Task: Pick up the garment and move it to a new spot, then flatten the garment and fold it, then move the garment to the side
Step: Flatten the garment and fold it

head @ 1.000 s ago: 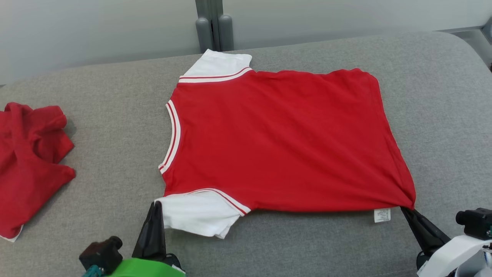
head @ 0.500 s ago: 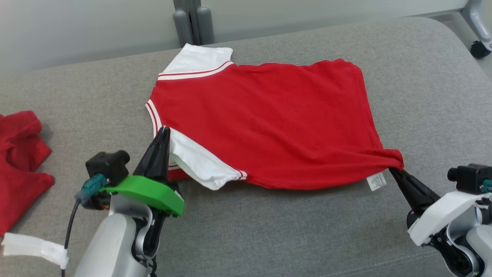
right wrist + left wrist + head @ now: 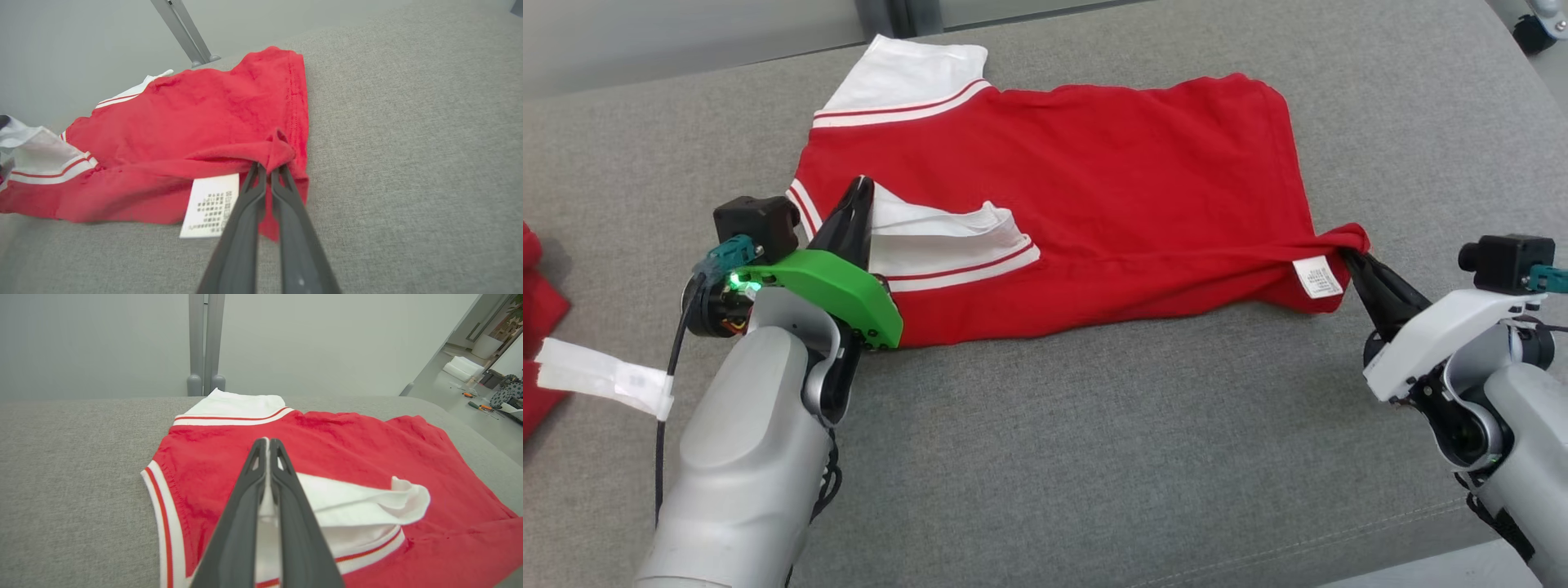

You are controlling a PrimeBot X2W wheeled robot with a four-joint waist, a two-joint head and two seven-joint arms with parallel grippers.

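Observation:
The garment (image 3: 1094, 171) is a red T-shirt with white sleeves and striped trim, spread on the grey cushion (image 3: 1094, 457). Its near edge is lifted and carried over the body. My left gripper (image 3: 859, 186) is shut on the near white sleeve (image 3: 931, 237), which now lies folded over the red cloth; the left wrist view shows white fabric pinched between the fingers (image 3: 253, 490). My right gripper (image 3: 1349, 257) is shut on the near hem corner (image 3: 280, 153), bunched into a twist, with the white care label (image 3: 210, 204) hanging beside it.
Another red garment (image 3: 535, 294) lies at the left edge of the cushion. A white tape strip (image 3: 605, 377) wraps the left arm's cable. A grey post (image 3: 204, 343) stands behind the cushion's far edge. Bare cushion lies in front of the shirt.
Both grippers have carried the shirt's near edge away from me, folding the near sleeve and hem over the body. The head camera has tilted down and shifted too.

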